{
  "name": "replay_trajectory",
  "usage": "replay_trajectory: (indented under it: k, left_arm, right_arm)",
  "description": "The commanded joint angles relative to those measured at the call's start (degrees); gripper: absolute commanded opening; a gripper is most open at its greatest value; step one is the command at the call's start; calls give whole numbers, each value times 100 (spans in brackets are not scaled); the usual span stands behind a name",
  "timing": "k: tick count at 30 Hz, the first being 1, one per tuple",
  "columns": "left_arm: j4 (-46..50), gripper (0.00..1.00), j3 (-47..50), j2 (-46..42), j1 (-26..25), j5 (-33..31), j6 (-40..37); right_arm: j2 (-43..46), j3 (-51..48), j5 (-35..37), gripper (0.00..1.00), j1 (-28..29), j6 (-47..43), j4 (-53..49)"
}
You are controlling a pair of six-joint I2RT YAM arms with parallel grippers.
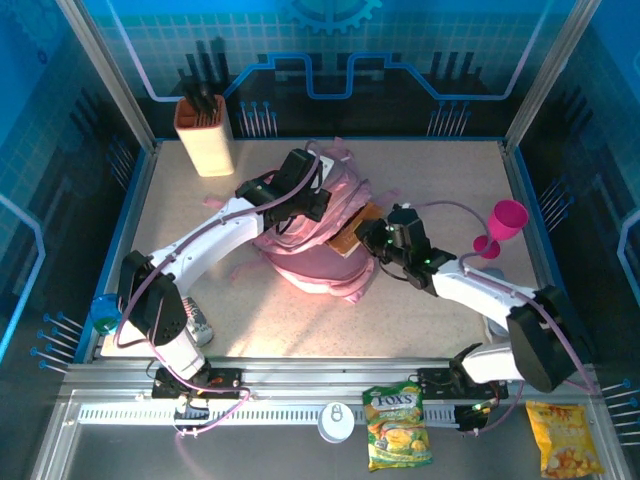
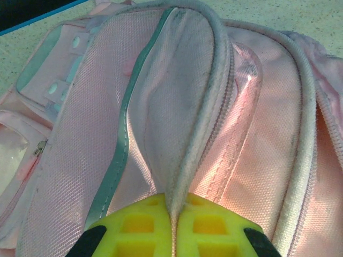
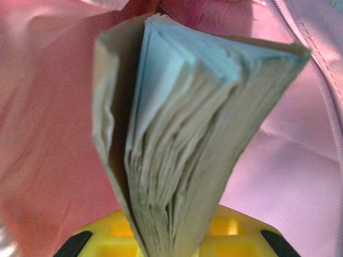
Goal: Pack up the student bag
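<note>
Now, our left gripper (image 2: 174,219) pinches the rim of the soft pink fabric backpack (image 2: 80,139); our right gripper (image 3: 171,238) holds a thick yellowed paperback book (image 3: 182,134). Next, we reckon: slide it inside.

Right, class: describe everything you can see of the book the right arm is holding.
The book is a thick paperback with a tan cover and pale, slightly yellowed pages fanning apart at the free end. The right gripper is shut on its near edge, yellow pads on either side. Its far end pokes into the student bag, pink fabric showing around it.
</note>
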State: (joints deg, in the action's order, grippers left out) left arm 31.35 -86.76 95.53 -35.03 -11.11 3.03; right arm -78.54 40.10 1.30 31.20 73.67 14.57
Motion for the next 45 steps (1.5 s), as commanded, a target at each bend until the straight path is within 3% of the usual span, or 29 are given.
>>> replay_trajectory:
  k: [1,13,20,25,30,37,41,45]
  left_arm:
    - [-678,0,-377,-448,-11,322,134]
    - [-730,0,-343,-517,73,355,288]
    - [-743,0,-265,-556,114,381,361]
    - [-808,0,-236,-558,148,409,419]
    - [-850,0,-175,-560,201,417,493]
    - [-871,1,-74,-552,296,485,580]
    - [-885,1,-4,-496,338,588,648]
    - [-931,3,56,-374,350,782,738]
  right_arm:
    - [-401,441,301,13,130,227,879]
    - [-2357,1442,141,18,221,896,1586]
    - [-2771,1562,-329,19,217,853,2529]
    - [-2904,2034,-628,20,202,795,1542]
    - [-3200,1994,-873,31,167,1170,1520]
    - [-2395,1346,-929,55,38,834,995]
    - [-1391,616,-790,67,-49,544,450]
    - [-194,-60,-259,74,-108,243,-393]
